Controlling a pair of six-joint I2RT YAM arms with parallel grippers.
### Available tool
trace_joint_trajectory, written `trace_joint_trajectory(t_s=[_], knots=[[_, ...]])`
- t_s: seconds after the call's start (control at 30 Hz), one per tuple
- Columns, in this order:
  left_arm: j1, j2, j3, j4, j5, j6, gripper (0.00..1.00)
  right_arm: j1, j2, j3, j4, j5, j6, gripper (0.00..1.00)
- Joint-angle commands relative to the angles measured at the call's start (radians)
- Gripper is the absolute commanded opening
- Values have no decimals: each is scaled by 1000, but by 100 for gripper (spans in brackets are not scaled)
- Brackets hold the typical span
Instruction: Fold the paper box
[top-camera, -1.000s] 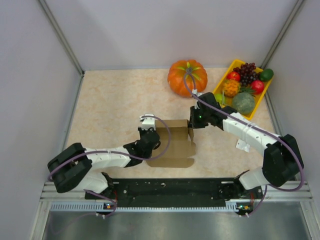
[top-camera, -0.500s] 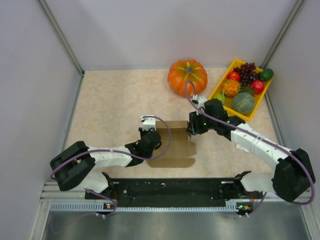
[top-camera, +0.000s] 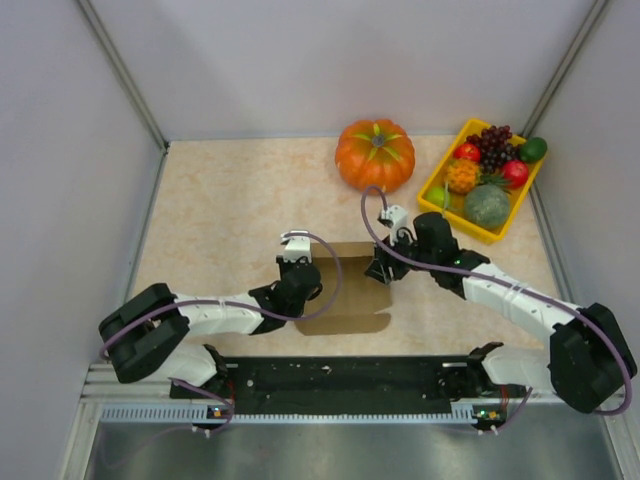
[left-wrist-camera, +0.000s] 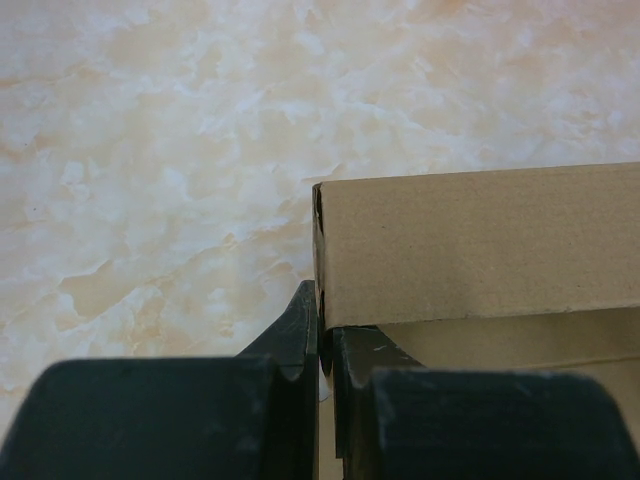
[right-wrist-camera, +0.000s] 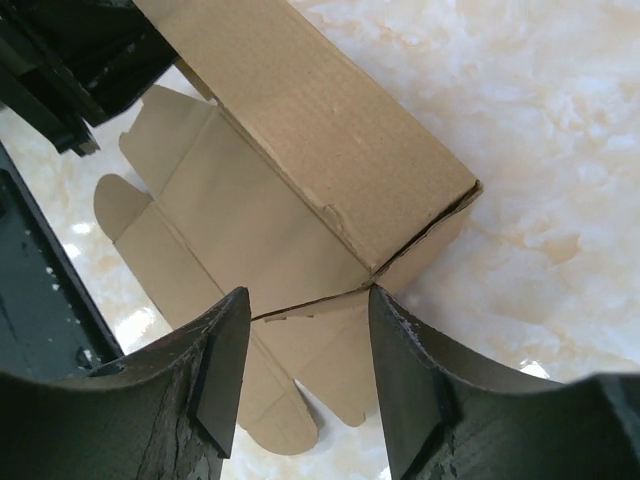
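One second on, left pincer (left-wrist-camera: 322, 340) clamps paper box (top-camera: 350, 290) — open right pincer (right-wrist-camera: 308, 308) moved nearer.

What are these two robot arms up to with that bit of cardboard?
They are folding a brown paper box in the middle of the table. The left gripper is pinched shut on a thin cardboard wall at the box's left end. The right gripper is open, its fingers straddling the opposite end. One long section already stands up as a box shape, while the flaps lie flat on the table. A pumpkin and a yellow fruit tray sit behind, untouched.
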Motion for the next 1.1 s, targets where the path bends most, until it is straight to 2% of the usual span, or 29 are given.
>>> trace_joint_trajectory(t_s=[0.0, 0.07, 0.13, 0.4, 0.5, 0.6, 0.63, 0.73, 0.9, 0.93, 1.0, 1.07], knots=[[3, -37, -8, 43, 2, 5, 0, 11, -8, -32, 153, 19, -124, 48], [3, -39, -11, 44, 2, 6, 0, 11, -20, -49, 171, 2, -130, 44], [3, -37, -13, 44, -1, 8, 0, 13, -24, -84, 250, -86, -116, 44], [5, -37, -13, 46, 13, 8, 0, 10, -32, -152, 448, -168, 32, 64], [5, -43, -16, 41, 10, 8, 0, 11, -29, -149, 423, -121, 19, 66], [5, -53, -17, 38, 10, 8, 0, 11, -14, -108, 286, 5, -70, 60], [5, -54, -20, 38, 10, 8, 0, 11, -11, -91, 260, 67, -73, 53], [5, -54, -17, 40, 8, 5, 0, 14, -9, -86, 244, 131, -47, 36], [5, -43, 0, 17, 2, -6, 0, 91, -18, -118, 309, 171, 26, 34], [5, -42, 7, 11, -1, -9, 0, 97, -21, -121, 303, 188, 42, 30], [7, -34, 12, 5, -5, -14, 0, 102, -32, -118, 275, 194, 75, 29], [7, -28, 17, -3, -7, -17, 0, 102, -55, -103, 182, 298, 72, 28]])
